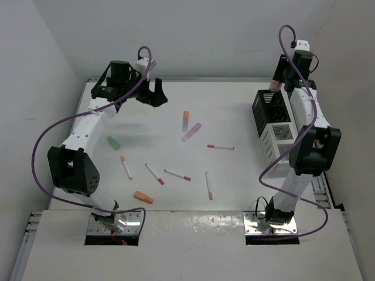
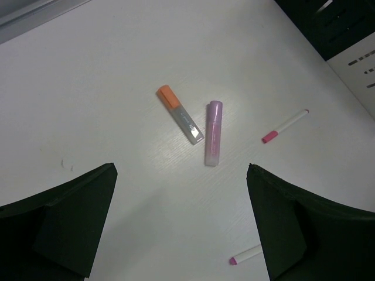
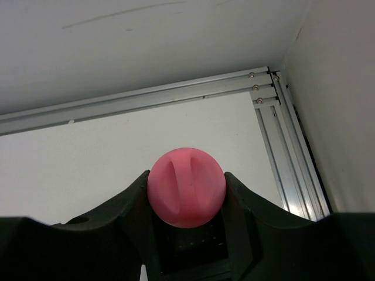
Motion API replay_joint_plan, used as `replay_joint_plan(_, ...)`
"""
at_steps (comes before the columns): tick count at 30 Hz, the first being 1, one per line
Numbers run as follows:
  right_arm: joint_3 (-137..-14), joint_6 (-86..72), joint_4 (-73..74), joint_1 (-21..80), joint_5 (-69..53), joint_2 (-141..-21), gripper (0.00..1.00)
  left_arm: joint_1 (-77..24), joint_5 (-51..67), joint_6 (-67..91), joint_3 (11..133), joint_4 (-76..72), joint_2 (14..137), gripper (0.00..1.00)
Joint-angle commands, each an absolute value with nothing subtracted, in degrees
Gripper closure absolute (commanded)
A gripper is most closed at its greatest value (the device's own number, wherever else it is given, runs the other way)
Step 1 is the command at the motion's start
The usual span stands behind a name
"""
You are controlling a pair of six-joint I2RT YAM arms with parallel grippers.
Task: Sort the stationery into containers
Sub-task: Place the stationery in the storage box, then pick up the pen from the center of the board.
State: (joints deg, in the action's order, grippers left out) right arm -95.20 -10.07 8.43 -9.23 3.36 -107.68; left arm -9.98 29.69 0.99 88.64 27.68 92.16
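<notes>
My right gripper (image 1: 282, 74) is shut on a pink-and-maroon piece (image 1: 273, 85), held upright over the far end of the black holder (image 1: 268, 108). In the right wrist view its round pink end (image 3: 186, 186) sits between my fingers (image 3: 132, 205). The white slatted rack (image 1: 280, 139) stands just in front of the holder. My left gripper (image 1: 153, 93) is open and empty at the far left, above the table. In its wrist view (image 2: 180, 175), an orange-capped piece (image 2: 180, 114) and a lilac piece (image 2: 213, 133) lie ahead of it. Both also show from the top, the orange-capped piece (image 1: 186, 120) and the lilac piece (image 1: 191, 132).
A mint-green piece (image 1: 113, 142) and an orange piece (image 1: 143, 197) lie on the left. Several thin white pens are scattered mid-table, one (image 1: 220, 147) nearest the rack and one (image 1: 208, 185) toward the front. Walls close in the back and both sides.
</notes>
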Motion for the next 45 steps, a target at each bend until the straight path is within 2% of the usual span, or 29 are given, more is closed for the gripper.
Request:
replay_joint_plan(1, -92.8, -9.8, 3.1, -9.1, 4.2, -106.4, 1.0, -9.4, 29.8, 0.5, 88.7, 25.2, 92.1, 0.0)
replay_joint_plan(15, -86.9, -9.7, 0.7, -9.9, 2.6, -107.1, 0.98, -9.4, 28.4, 1.0, 87.5, 24.9, 93.5, 0.0)
replay_joint_plan(17, -86.9, -9.7, 1.2, -10.0, 2.0, -107.5, 0.82, -9.3, 28.4, 1.0, 87.5, 24.8, 93.7, 0.0)
replay_joint_plan(18, -86.9, -9.8, 1.8, -10.0, 1.4, -107.6, 0.59, -9.4, 28.1, 1.0, 87.5, 25.0, 94.0, 0.0)
replay_joint_plan(21, -86.9, -10.7, 2.7, -9.9, 0.2, -106.8, 0.36, -9.3, 28.1, 0.8, 87.5, 25.1, 94.7, 0.0)
replay_joint_plan(22, -86.9, -11.3, 3.2, -9.9, 0.3, -106.3, 0.34, -9.3, 28.3, 0.7, 87.9, 25.1, 95.2, 0.0)
replay_joint_plan(27, -88.0, -13.5, 6.9, -9.7, -4.2, -101.7, 0.31, -11.3, 30.0, 0.3, 91.2, 26.1, 100.1, 0.02)
replay_joint_plan(28, -88.2, -13.9, 7.7, -9.6, -4.8, -100.8, 0.31, -11.9, 28.8, 0.3, 91.7, 25.9, 101.0, 0.06)
replay_joint_plan(33, -86.3, -15.5, 13.6, -9.6, -10.1, -92.7, 0.31, -18.0, 21.3, 4.2, 94.7, 24.9, 107.0, 0.08)
replay_joint_plan(34, -83.9, -15.6, 14.1, -9.6, -11.9, -91.4, 0.31, -19.1, 15.9, 5.0, 95.7, 25.9, 108.2, 0.11)
replay_joint_plan(36, -81.2, -15.6, 15.2, -9.7, -13.4, -87.2, 0.31, -21.8, 12.7, 5.8, 98.5, 26.7, 111.8, 0.18)
replay_joint_plan(37, -78.2, -15.5, 15.5, -9.7, -14.6, -85.8, 0.3, -22.4, 10.4, 6.1, 99.1, 27.2, 113.2, 0.28)
replay_joint_plan(39, -75.2, -15.2, 16.2, -9.7, -15.6, -82.1, 0.3, -24.3, 8.5, 7.0, 101.0, 27.4, 116.4, 0.39)
replay_joint_plan(45, -66.5, -14.3, 17.4, -9.7, -17.8, -76.5, 0.3, -26.0, 4.3, 10.3, 105.5, 27.9, 126.2, 0.43)
